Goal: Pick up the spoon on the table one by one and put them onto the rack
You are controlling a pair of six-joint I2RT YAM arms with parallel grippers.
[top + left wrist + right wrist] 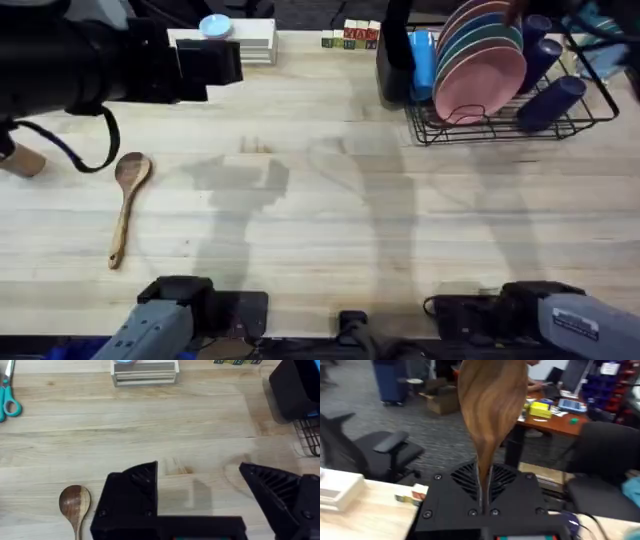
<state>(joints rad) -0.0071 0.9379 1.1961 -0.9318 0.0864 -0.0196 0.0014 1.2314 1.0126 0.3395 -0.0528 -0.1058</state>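
- Right gripper (482,494) is clamped on a dark spoon (492,405) at its neck, bowl up and raised off the table — thin handle, small contact patch, so it could pivot or slip during the carry.
- Rack (590,118) sits far right, crowded with plates (478,62) and cups (552,100); the black holder (393,70) is at its left end. A tilted spoon could clip a plate or miss the holder's mouth.
- Left gripper (200,482) hangs wide open, empty, above the table (330,210).
- Light spoon (125,205) lies flat at near left, bowl pointing far — flat on wood, so a shallow grasp could skid off the handle.
- Scissors (7,397) lie far left, well apart from it.
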